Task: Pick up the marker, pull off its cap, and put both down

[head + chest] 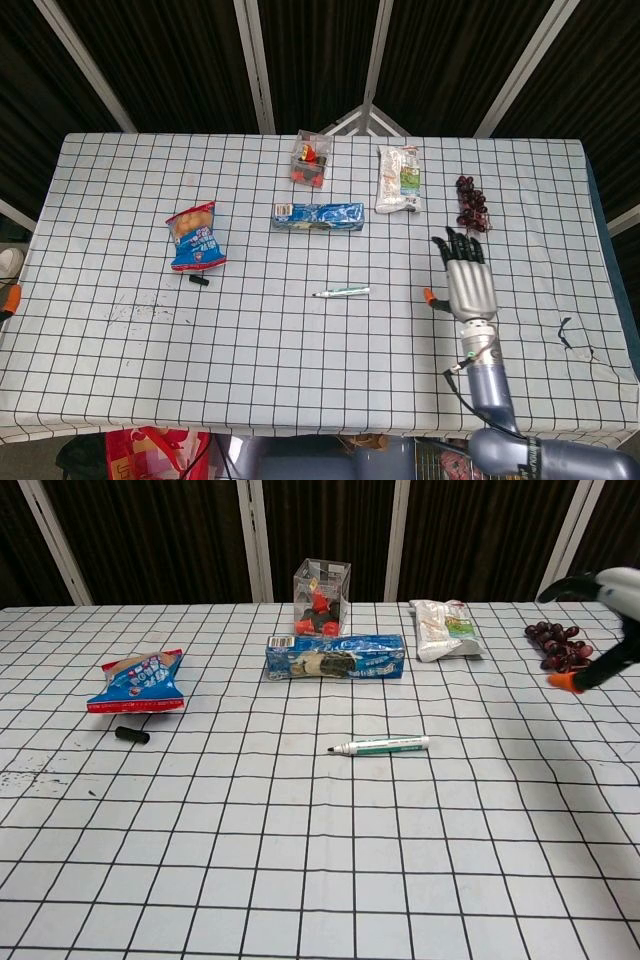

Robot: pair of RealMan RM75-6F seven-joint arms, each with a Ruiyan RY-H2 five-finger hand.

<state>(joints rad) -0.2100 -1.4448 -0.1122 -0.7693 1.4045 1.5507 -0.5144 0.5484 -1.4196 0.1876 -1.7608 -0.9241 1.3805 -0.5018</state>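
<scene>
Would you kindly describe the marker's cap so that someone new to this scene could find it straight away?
Start at the blue snack bag on the left part of the checkered table. Just below its lower edge, toward the robot, lies the cap on the cloth. It is a short black cylinder, far smaller and darker than anything nearby, and well apart from the uncapped marker in the table's middle.

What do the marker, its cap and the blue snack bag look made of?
Marker: probably smooth plastic, white barrel with a green label. Cap: small, black, likely matte plastic. Blue snack bag: glossy film, judging by its crinkles and sheen.
</scene>
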